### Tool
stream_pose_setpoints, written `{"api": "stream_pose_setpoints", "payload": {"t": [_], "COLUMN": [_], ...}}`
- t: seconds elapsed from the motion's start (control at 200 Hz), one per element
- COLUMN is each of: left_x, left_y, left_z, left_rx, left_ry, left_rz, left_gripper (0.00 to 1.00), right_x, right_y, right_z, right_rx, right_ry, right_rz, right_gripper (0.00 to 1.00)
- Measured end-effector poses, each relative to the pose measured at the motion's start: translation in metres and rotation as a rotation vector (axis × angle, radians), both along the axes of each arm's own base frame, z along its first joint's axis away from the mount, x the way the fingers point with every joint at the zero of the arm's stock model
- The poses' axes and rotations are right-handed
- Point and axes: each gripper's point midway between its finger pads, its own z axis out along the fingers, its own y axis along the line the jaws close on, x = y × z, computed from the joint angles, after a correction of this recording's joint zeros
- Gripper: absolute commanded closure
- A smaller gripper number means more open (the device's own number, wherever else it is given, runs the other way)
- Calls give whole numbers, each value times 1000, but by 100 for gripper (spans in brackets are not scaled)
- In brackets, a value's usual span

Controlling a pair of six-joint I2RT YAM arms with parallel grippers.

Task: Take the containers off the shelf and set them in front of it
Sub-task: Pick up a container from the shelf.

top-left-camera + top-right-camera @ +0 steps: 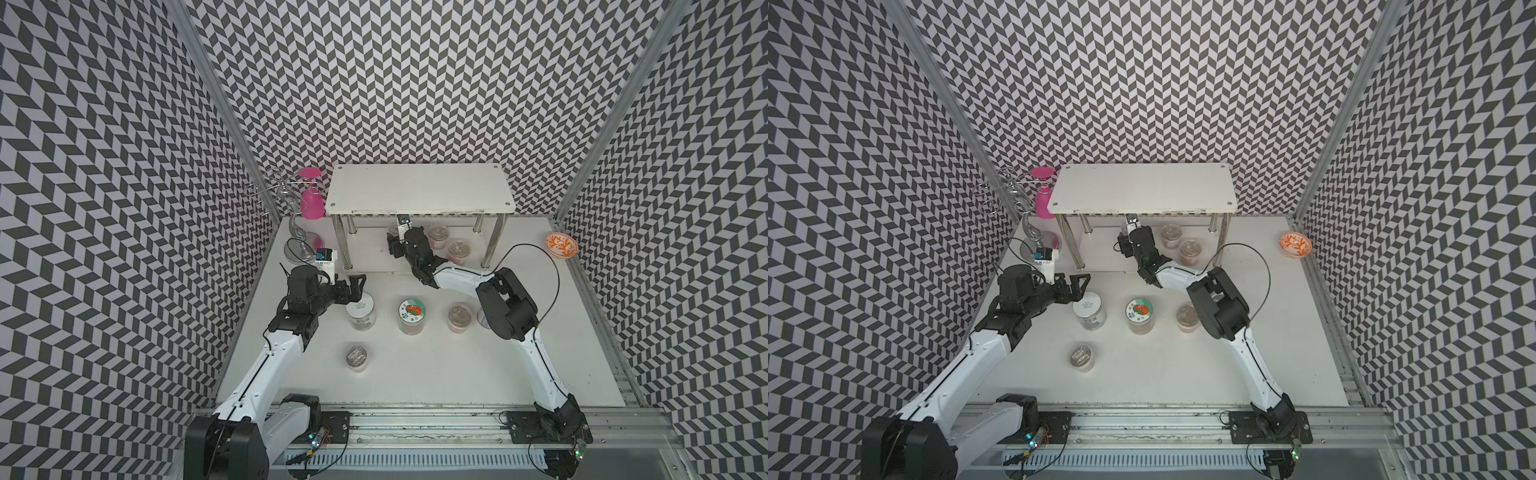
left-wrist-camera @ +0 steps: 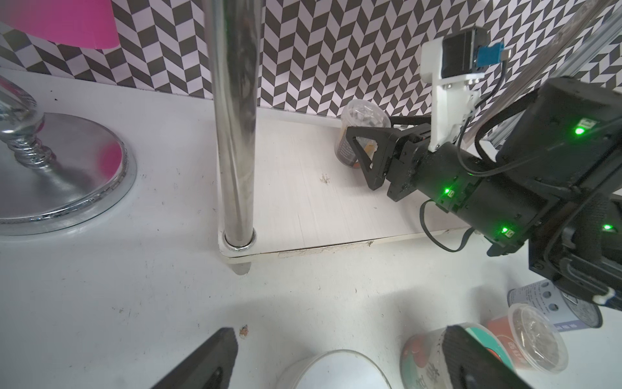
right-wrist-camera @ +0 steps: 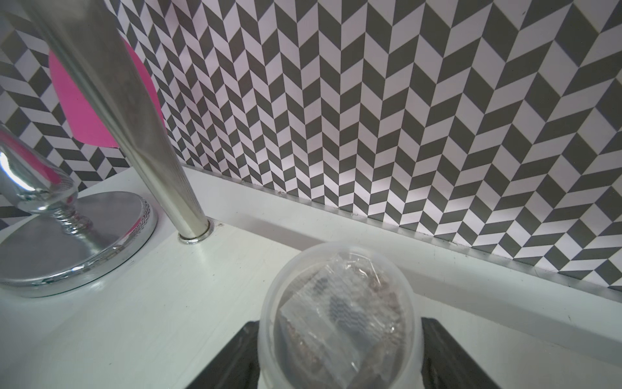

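Note:
The white shelf point(image 1: 419, 189) stands at the back in both top views. My right gripper point(image 3: 340, 336) reaches under its top board, jaws shut against both sides of a clear-lidded cup point(image 3: 340, 303) on the lower tier. Two more cups point(image 1: 438, 235) point(image 1: 458, 249) sit to its right. In front stand a white-lidded jar point(image 1: 361, 309), a tomato-label jar point(image 1: 411, 313), two cups point(image 1: 460, 316) point(image 1: 356, 356), and a tin can point(image 1: 484, 320) half hidden behind my right arm. My left gripper point(image 1: 357, 286) hangs open and empty just behind the white-lidded jar point(image 2: 333, 370).
A pink upturned goblet point(image 1: 311, 199) and a silver wire stand point(image 1: 297, 245) stand left of the shelf. An orange patterned bowl point(image 1: 561, 246) sits by the right wall. The shelf's chrome leg point(image 2: 235, 118) rises close to my left gripper.

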Motion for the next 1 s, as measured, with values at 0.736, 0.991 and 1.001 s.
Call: {"api": "stream_pose_setpoints", "payload": {"t": [0.736,0.991,1.001], "left_x": [1,2,2], "left_y": [-2,-2,-2], "left_z": [-7,-11,-11], "left_rx": [-2,-2,-2], "left_ry": [17,28,28], "left_rz": [-8,-12,-12], "left_gripper": [0,0,0], "right_x": [-27,-38,-39], "right_y": [-8,-16,-17], "right_z": [1,2,3], "right_rx": [1,0,-1], "right_ry": [2,2,2], "right_rz": [64,66,66], "right_gripper": [25,30,30]}}
